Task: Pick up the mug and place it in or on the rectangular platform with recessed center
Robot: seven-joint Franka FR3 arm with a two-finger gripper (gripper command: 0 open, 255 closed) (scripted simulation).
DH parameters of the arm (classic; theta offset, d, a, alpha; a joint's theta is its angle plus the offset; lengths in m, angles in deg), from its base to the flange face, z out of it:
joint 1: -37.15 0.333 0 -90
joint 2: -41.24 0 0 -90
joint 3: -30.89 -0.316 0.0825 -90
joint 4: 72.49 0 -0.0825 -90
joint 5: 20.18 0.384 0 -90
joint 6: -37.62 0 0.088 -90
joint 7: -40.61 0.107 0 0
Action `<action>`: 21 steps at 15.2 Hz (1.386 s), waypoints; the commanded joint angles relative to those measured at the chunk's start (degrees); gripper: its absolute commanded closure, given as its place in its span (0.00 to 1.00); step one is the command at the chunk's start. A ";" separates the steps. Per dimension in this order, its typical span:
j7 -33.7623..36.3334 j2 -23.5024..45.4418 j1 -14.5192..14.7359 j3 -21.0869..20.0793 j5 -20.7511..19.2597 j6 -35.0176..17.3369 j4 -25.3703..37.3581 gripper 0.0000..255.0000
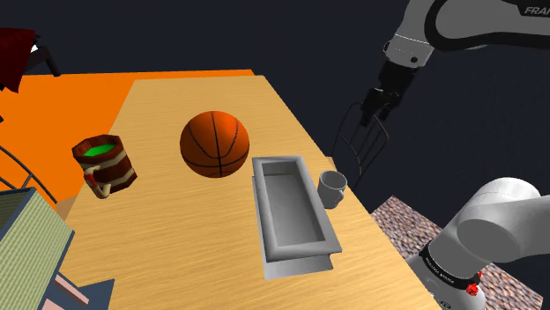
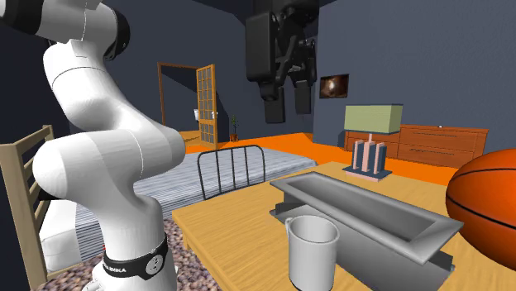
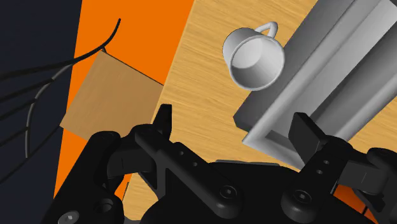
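A plain grey mug (image 1: 332,188) stands upright on the wooden table (image 1: 176,233), close beside the long wall of a grey rectangular tray with a sunken middle (image 1: 287,210). In the second exterior view the mug (image 2: 312,250) sits in front of the tray (image 2: 357,208), near the table's edge. My black gripper (image 1: 377,110) hangs high above and off to the side of the mug, out past the table's edge. The wrist view shows the mug (image 3: 254,58), handle toward the tray (image 3: 337,76), well ahead of my gripper (image 3: 235,127), whose fingers stand apart with nothing between them.
A basketball (image 1: 214,143) rests by the tray's far end, and a wooden bucket with a green inside (image 1: 104,164) stands further toward the shoulder view's left. A dark wire chair back (image 2: 231,169) rises past the table edge below the gripper. A lamp (image 2: 372,136) stands on the table.
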 commanded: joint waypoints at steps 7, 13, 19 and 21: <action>-0.91 0.45 1.39 -1.87 1.26 -12.23 -11.12 0.00; -1.86 4.88 3.06 -3.97 2.90 -26.11 -19.90 0.00; -2.40 10.40 4.02 -5.24 4.07 -36.07 -24.06 0.00; -2.47 11.83 4.13 -5.44 4.31 -38.21 -24.76 0.00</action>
